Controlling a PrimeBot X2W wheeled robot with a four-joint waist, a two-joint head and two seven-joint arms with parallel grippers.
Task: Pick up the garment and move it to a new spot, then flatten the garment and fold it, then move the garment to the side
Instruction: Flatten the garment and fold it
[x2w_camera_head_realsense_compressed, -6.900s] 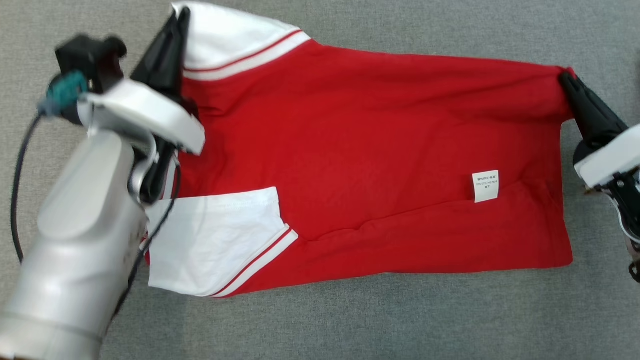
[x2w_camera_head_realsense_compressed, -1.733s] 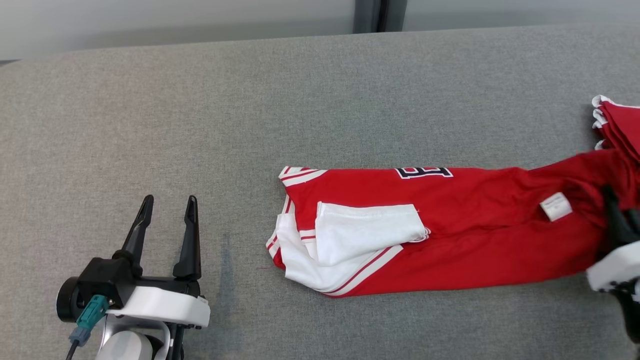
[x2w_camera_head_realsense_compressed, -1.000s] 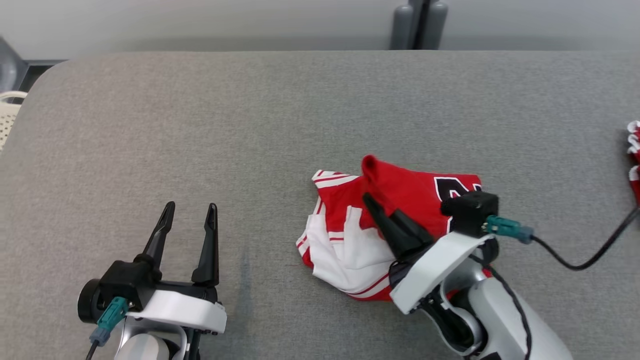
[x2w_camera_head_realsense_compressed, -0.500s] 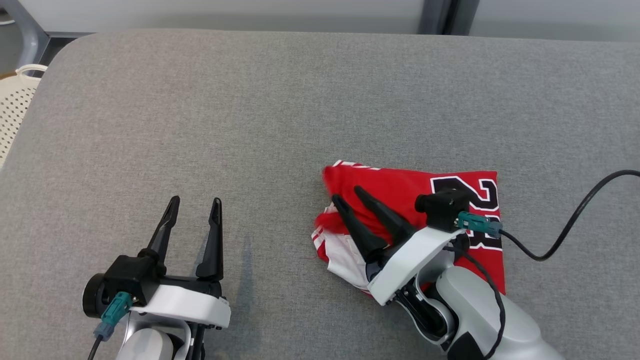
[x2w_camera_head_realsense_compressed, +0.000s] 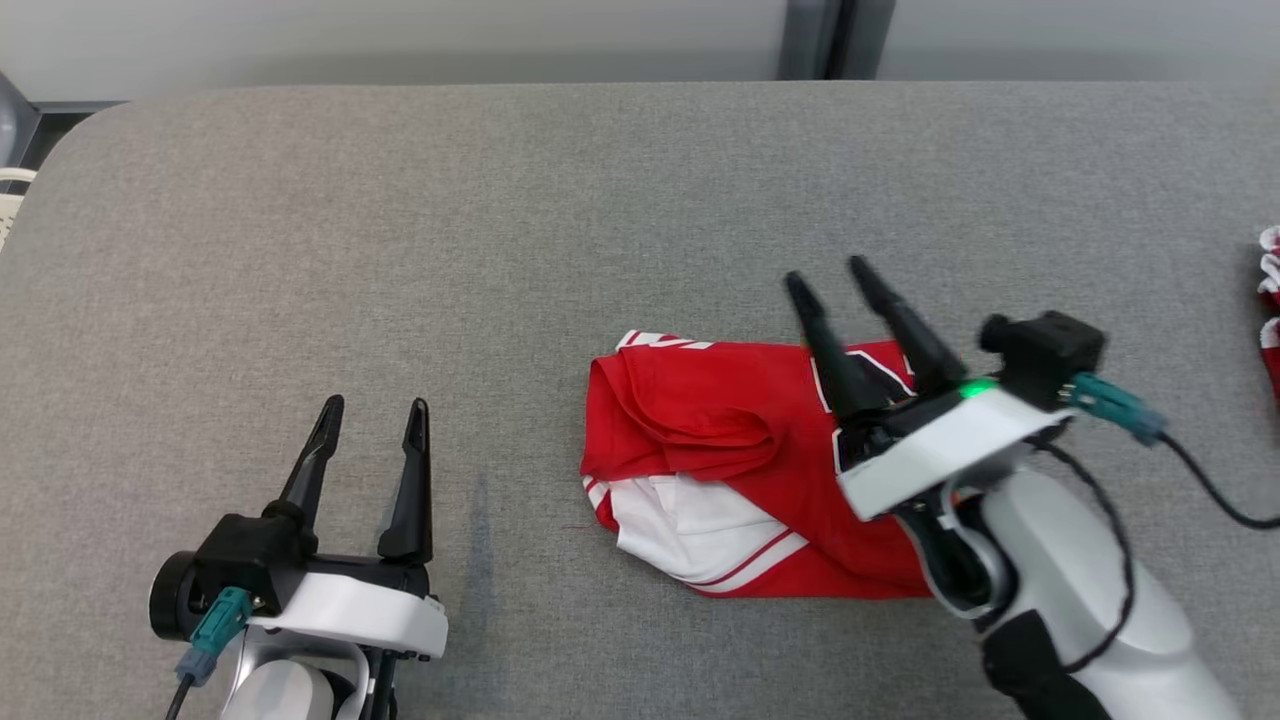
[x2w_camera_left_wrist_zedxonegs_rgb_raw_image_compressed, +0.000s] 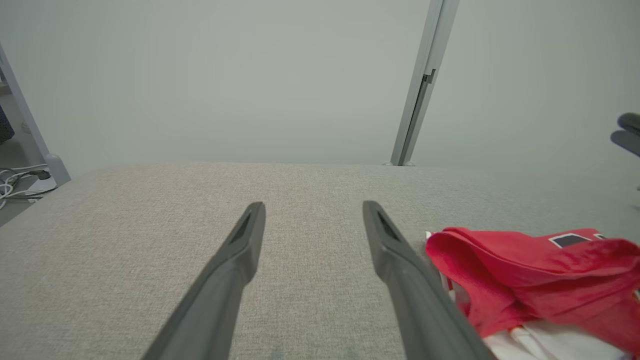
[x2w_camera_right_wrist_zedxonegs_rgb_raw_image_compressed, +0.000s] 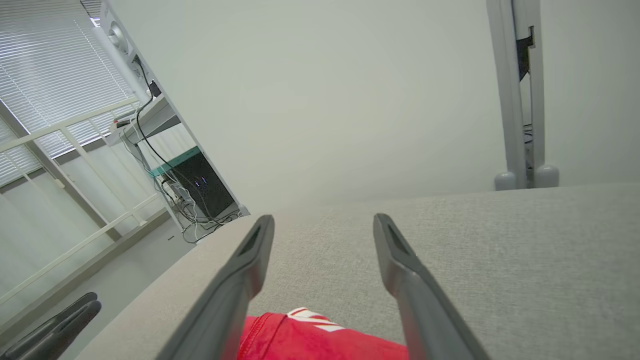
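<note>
The garment (x2w_camera_head_realsense_compressed: 730, 460), a red jersey with white striped sleeves and black lettering, lies folded in a bundle on the grey table (x2w_camera_head_realsense_compressed: 500, 220), its top layer rumpled. Above its right part hovers my right gripper (x2w_camera_head_realsense_compressed: 828, 278), open, with nothing between its fingers. Its wrist view looks past the garment's edge (x2w_camera_right_wrist_zedxonegs_rgb_raw_image_compressed: 310, 335) along the table. At the lower left my left gripper (x2w_camera_head_realsense_compressed: 372, 412) rests open and empty, well left of the garment. In the left wrist view the garment (x2w_camera_left_wrist_zedxonegs_rgb_raw_image_compressed: 530, 270) lies to the right of that gripper (x2w_camera_left_wrist_zedxonegs_rgb_raw_image_compressed: 312, 212).
A second red and white cloth (x2w_camera_head_realsense_compressed: 1270, 300) shows at the table's right edge. A grey post (x2w_camera_head_realsense_compressed: 830, 40) stands behind the far edge against a pale wall. A black cable (x2w_camera_head_realsense_compressed: 1215, 490) trails from my right wrist. Grey table surface spreads left and far.
My right gripper has opened, let go of the garment and risen up and to the right. The red flap it carried now lies folded over the bundle. The left gripper has opened and moved away from the garment.
</note>
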